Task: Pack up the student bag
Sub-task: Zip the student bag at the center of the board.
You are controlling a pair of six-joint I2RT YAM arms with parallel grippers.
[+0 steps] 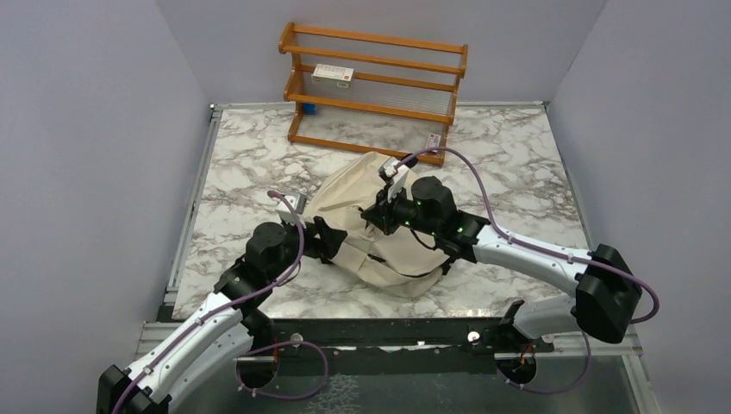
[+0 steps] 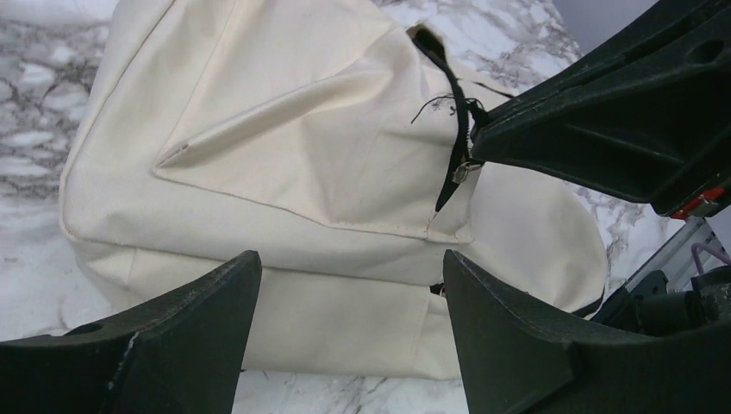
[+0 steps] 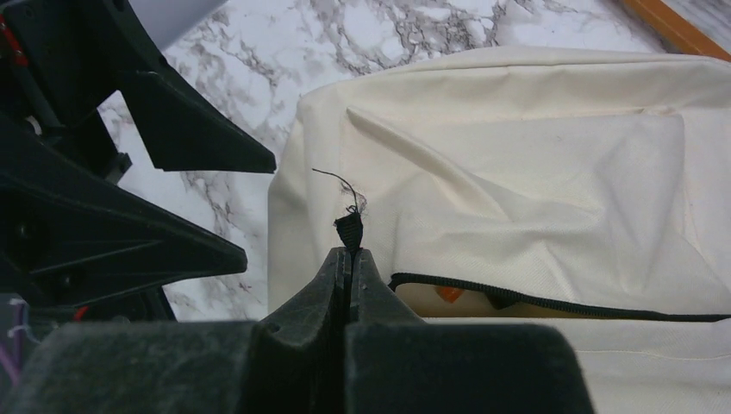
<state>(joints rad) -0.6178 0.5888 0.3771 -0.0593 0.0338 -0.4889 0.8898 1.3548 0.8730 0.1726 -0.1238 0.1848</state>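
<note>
The student bag [image 1: 345, 194], a cream fabric backpack, lies in the middle of the marble table [image 1: 241, 181]. My right gripper [image 3: 349, 252] is shut on the black zipper pull [image 3: 348, 231] at the end of the bag's black zip [image 3: 560, 304]. The zip gapes a little and something orange [image 3: 448, 293] shows inside. In the left wrist view the same grip shows on the zip [image 2: 452, 129] at the top right of the bag [image 2: 284, 129]. My left gripper [image 2: 349, 259] stands open just short of the bag's lower left side, with only fabric and marble between its fingers.
A wooden rack [image 1: 375, 86] stands at the back of the table, with a small white box [image 1: 333, 75] on an upper shelf and a blue item [image 1: 308, 109] lower down. Grey walls close in left and right. A metal rail [image 1: 388, 332] runs along the near edge.
</note>
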